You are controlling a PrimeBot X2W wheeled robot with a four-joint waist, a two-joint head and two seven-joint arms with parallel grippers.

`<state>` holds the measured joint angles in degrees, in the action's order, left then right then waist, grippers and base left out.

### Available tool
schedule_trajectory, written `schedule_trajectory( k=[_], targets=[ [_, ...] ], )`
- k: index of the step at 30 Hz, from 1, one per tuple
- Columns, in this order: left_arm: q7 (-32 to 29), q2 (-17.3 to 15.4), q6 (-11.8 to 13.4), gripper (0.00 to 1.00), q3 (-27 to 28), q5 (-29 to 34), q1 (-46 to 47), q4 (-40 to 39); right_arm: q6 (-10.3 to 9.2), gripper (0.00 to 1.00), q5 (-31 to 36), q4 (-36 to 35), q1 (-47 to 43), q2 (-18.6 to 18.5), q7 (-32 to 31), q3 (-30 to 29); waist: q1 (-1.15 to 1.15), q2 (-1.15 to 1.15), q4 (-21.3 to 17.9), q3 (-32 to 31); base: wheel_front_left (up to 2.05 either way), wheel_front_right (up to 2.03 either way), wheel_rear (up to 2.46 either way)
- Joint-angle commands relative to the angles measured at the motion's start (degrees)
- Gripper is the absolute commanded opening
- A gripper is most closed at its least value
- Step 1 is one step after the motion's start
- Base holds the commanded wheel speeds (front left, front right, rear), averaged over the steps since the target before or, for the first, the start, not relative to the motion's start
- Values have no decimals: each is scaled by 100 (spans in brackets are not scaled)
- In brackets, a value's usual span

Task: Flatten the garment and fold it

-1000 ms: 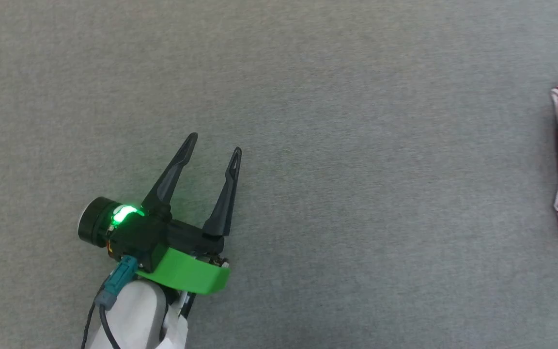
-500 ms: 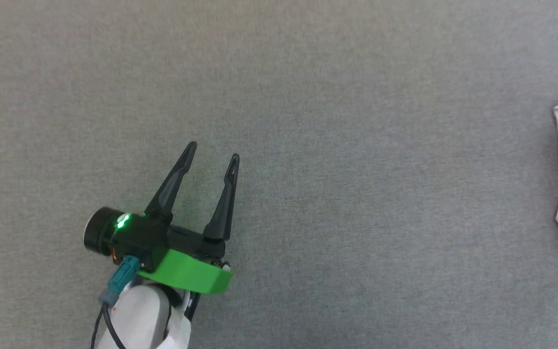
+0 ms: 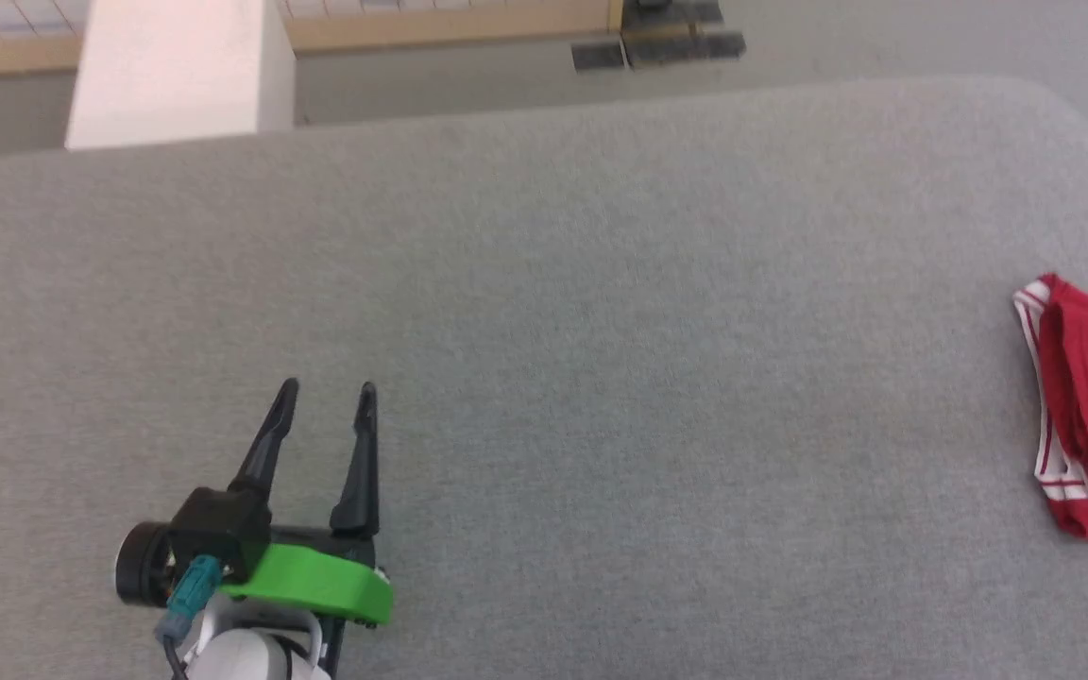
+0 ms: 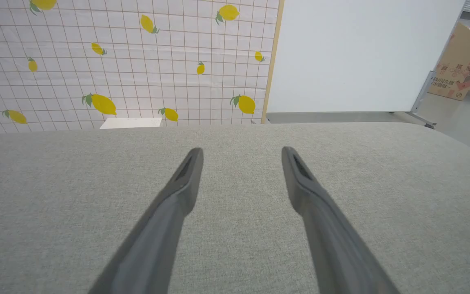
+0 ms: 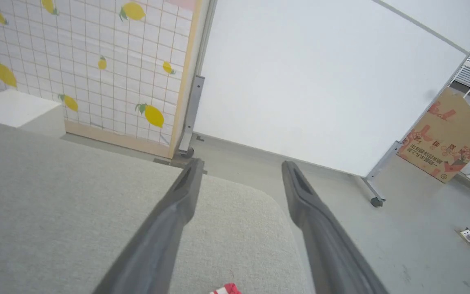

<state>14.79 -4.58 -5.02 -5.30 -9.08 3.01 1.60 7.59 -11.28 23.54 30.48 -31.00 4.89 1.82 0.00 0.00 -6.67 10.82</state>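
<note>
Item 1, left gripper (image 3: 328,384): well to the left of the garment. Its fingers are spread wide with nothing between them, and they point away from the robot, low over the table.

Item 2, table (image 3: 601,283): grey fabric top, a long bare stretch separating the left gripper from the garment.

Item 3, garment (image 3: 1082,406): red cloth with white striped trim, folded into a compact, layered bundle. It lies at the table's right edge, partly cut off by the head view. Its long axis runs near to far.

Item 4, right gripper (image 5: 242,162): directly at the garment. Its fingers are wide apart and empty, the tips reaching past the garment's far end. A scrap of red cloth shows beneath the finger roots.

Assessment: the right arm is much the nearer. A grasp probably calls for drawing it back and down onto the cloth. The left gripper would have to cross rightward.
</note>
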Motion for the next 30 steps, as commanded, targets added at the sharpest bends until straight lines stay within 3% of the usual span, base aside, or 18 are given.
schedule_trajectory(
  k=[1,12,20,30],
  targets=[
    [21,36,48,100,64,8,-47,32,-10,100,-104,-126,-229,179,170,-52,0,0,238,-469,0,0,0],
    [21,103,199,100,300,64,-323,85,-10,100,-334,-1644,-2047,1546,830,-174,0,0,562,-815,0,0,0],
    [21,121,174,100,300,149,-486,148,-10,100,-307,-2049,-3061,2463,934,-352,0,0,710,-911,0,0,0],
    [21,135,163,100,264,229,-633,463,-10,100,-83,-1818,-3608,2734,930,-326,0,0,772,-956,0,0,0]
  ],
)
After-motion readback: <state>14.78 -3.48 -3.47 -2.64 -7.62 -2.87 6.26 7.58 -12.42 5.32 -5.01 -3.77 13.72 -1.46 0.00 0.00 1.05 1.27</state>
